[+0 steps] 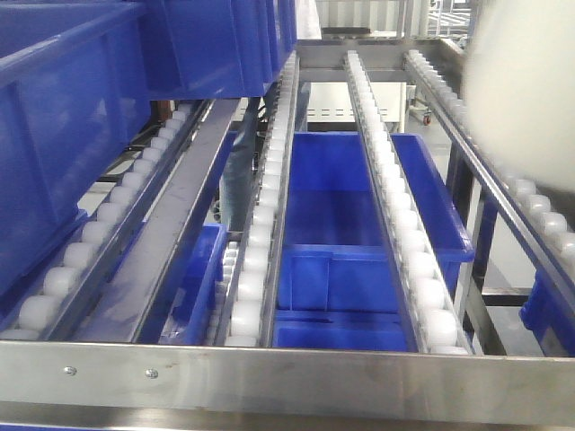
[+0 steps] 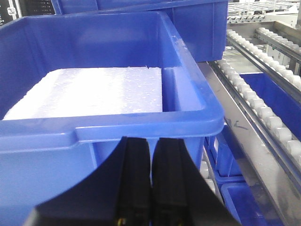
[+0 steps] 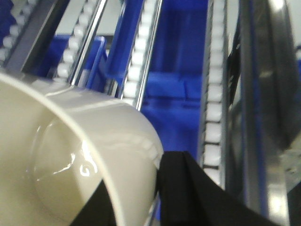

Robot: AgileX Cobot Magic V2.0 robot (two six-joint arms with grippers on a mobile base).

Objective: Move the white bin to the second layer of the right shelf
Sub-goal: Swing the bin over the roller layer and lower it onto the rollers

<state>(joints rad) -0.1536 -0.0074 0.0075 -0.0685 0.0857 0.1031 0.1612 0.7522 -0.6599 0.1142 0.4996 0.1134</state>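
A: Where is the glossy cream-white plastic tub, the white bin [image 3: 70, 155]?

B: In the right wrist view it fills the 7 to 9 o'clock area, its rounded rim pinched by the right gripper [image 3: 157, 188], jaws closed on the wall, one dark finger inside and one outside. From the front camera it is only a pale blur [image 1: 526, 85] at 2 o'clock, hanging over the rightmost track.

A: And the target?

B: The right shelf second layer [image 1: 395, 206], stainless-steel sloping tracks of small white rollers behind a riveted steel front crossbar [image 1: 287, 382]. Blue rectangular crates [image 1: 355, 260] sit below it.

A: How should the step go?

B: I'd judge it best to lower the base level across two roller tracks, not one, and release only once it rests, since the slope may let it roll.

A: The other arm?

B: The left gripper [image 2: 151, 165], jaws together and holding nothing, points at a blue plastic crate with a white slab inside [image 2: 108, 89].
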